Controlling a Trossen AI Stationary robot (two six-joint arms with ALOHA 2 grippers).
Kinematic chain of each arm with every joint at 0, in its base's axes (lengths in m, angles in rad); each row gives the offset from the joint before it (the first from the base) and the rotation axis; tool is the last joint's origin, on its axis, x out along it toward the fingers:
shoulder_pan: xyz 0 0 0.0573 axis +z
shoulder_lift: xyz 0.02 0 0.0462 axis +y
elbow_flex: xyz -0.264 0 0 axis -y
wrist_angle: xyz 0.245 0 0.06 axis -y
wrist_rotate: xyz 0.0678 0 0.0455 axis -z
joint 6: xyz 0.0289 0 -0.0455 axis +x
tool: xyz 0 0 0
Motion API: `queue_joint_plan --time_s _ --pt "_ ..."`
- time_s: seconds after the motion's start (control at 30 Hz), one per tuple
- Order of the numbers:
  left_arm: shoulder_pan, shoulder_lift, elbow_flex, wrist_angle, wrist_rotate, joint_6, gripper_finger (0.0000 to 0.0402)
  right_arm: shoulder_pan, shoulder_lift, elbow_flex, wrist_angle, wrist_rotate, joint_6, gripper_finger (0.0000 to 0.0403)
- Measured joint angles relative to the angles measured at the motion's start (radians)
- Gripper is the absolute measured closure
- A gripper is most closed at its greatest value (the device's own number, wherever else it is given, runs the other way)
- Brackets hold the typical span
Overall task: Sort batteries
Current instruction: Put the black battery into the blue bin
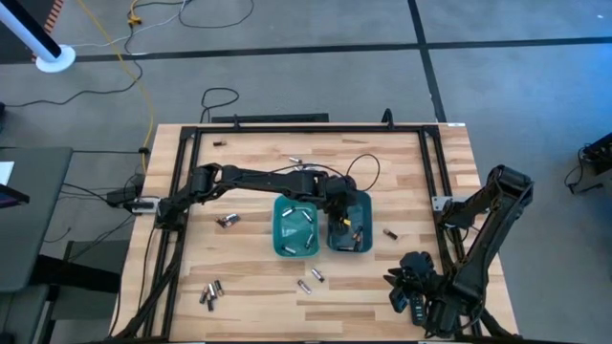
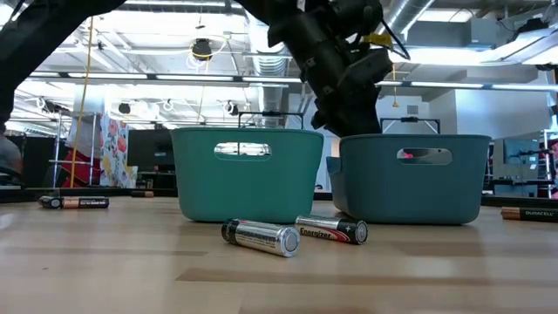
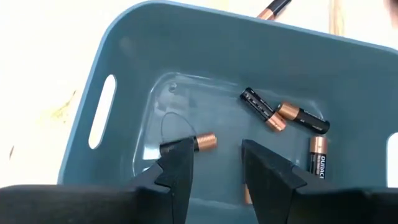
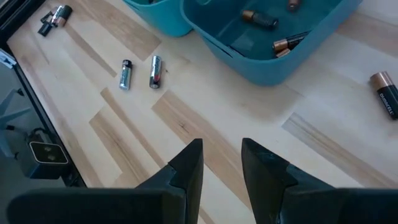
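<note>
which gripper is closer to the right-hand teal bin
Left. The left gripper hangs open right over the right-hand teal bin; the right gripper waits at the table's near right edge.

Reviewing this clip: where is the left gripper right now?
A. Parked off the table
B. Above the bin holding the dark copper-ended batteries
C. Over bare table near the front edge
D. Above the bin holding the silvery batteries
B. The left gripper hangs open over the right-hand teal bin, and its wrist view looks down on dark copper-ended batteries lying inside.
</note>
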Motion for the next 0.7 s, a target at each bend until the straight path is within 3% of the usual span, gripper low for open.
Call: queue_joint_plan --time_s 0.17,0.43,0.7 --pt "-0.001 -0.008 0.012 -0.029 0.000 -0.027 0.0272 0.000 0.000 0.000 0.001 0.000 0.000 0.0276" --pt "-0.038 -0.008 0.132 -0.339 0.028 -0.104 0.0272 -0.009 0.000 0.000 0.046 0.000 0.000 0.0276" --pt "-0.146 -0.010 0.174 -0.495 0.027 -0.145 0.0272 -0.054 0.000 0.000 0.071 0.000 -0.003 0.0276"
